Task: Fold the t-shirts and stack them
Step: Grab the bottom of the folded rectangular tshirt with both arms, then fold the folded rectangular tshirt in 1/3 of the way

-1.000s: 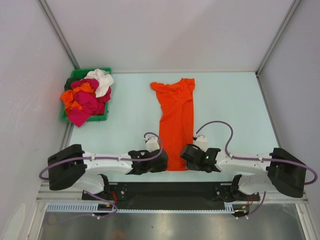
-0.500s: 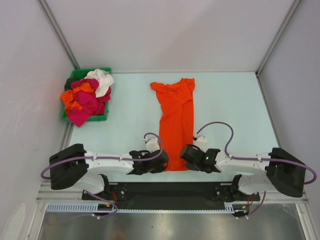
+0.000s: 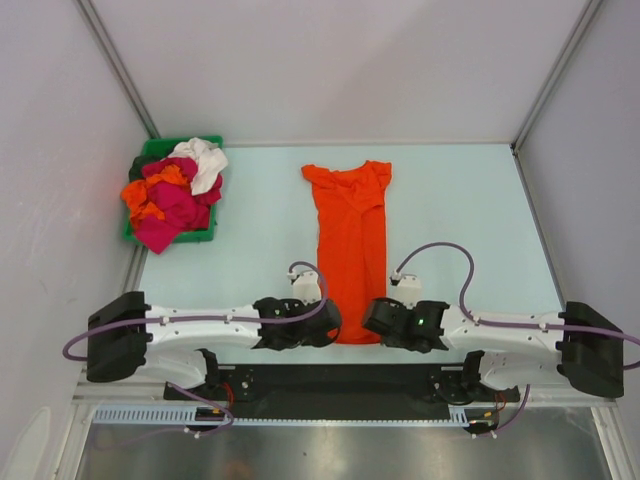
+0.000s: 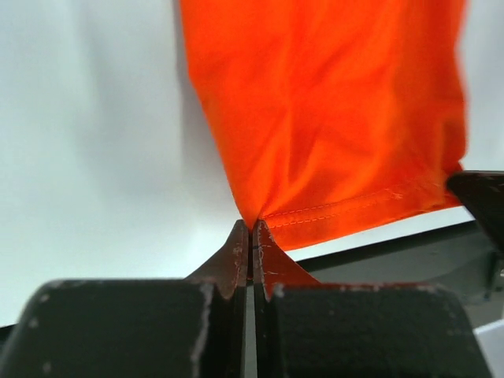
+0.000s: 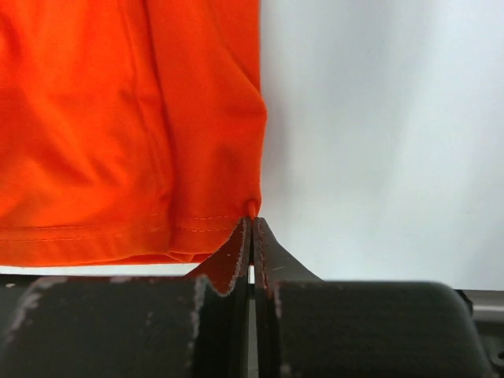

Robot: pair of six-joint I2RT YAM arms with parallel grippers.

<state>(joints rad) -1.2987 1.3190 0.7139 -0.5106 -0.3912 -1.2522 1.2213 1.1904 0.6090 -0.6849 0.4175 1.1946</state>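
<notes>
Left gripper [image 4: 252,235], right gripper [image 5: 252,227] clamp hem corners of orange t-shirt [image 3: 350,240], 6 o'clock. Cross-folds pending; t-shirt pile [image 3: 172,195] in green bin [image 3: 152,148] at 10 o'clock untouched.

Green plastic bin [image 3: 155,148] at far-left corner of pale blue-green table [image 3: 470,210], close vs left wall. Plain grey-white wall panels [image 3: 330,60] on 3 sides, w/ aluminium posts [image 3: 118,70] at back corners. Black rail [image 3: 340,382] along near edge; white slotted strip [image 3: 130,413] & brushed steel sheet [image 3: 340,452] below it
</notes>
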